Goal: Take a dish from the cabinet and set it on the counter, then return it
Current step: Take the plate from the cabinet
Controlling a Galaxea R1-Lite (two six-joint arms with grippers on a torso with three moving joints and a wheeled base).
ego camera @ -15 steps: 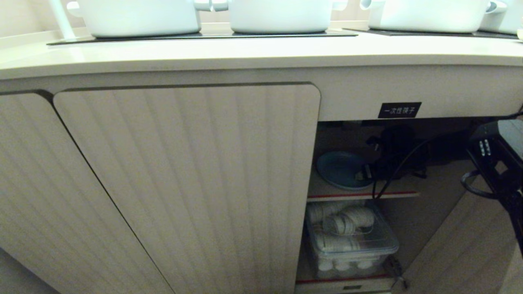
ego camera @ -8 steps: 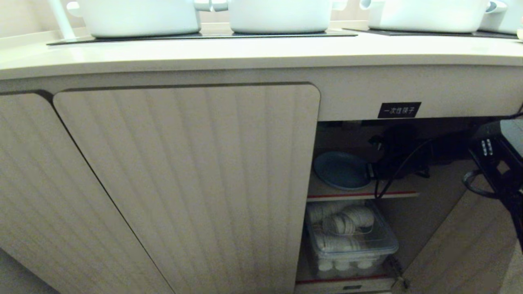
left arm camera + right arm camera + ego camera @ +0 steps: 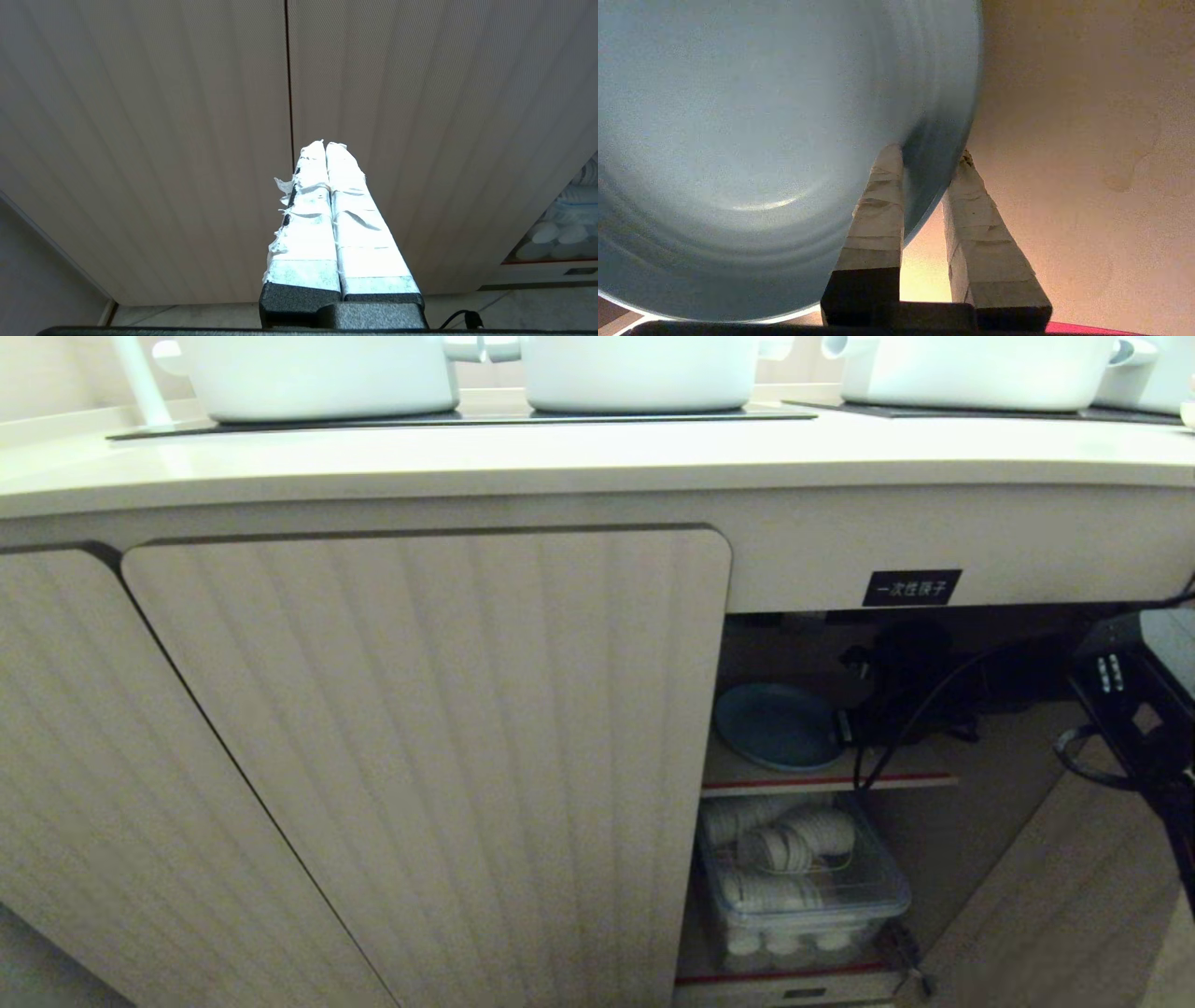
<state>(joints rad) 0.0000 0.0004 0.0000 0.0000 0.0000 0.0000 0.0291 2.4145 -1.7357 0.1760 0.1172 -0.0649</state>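
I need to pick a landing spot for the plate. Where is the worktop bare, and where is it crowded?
The cream-beige counter is bare along its front strip, between the thick front edge and the black cooktop panels. Behind that, white pots fill the panels. The right gripper pinches the round light-blue plate on the cabinet's upper shelf; below, a clear lidded bin fills the space.
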